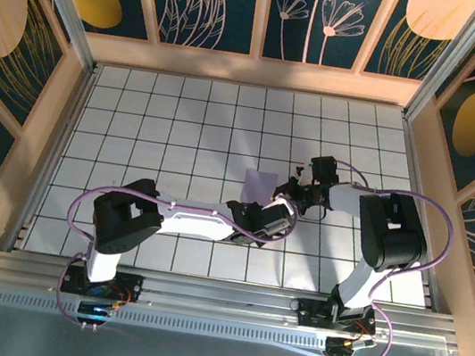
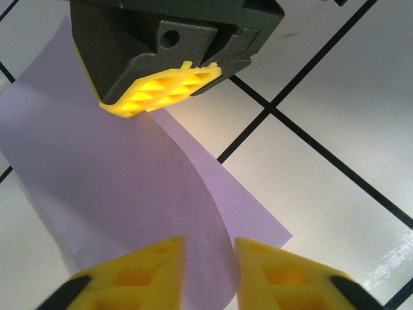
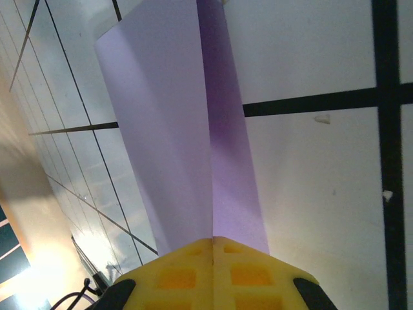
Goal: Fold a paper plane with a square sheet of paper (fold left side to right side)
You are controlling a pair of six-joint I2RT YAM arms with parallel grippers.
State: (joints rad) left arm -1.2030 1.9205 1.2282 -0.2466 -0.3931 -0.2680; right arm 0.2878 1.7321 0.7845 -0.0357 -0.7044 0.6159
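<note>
Square sheet of paper (image 1: 259,181). One item: lavender, thin, plain.

Location: about the middle of the surface (image 1: 165,121), well apart from all four edges, between my two pincers.

Condition: not flat. One side rises off the white tiles in a soft curl, and from my right wrist two layers run up to a shared fold line.

Handling (my judgement): very light and bendable, but springy enough to hold a curl. It will crease wherever it is squeezed, may tear if pulled two ways, and should slide easily on the glossy tiles. One part should be pinned while the other is carried over.

Where to hold: at an edge or corner that has been lifted, never mid-sheet.

Right pincer (image 3: 213,248): closed tight on the sheet where the two layers meet.

Left pincer (image 2: 210,248): jaws a little apart with the raised curl standing between them, so open, with no pinch that I can see.
</note>
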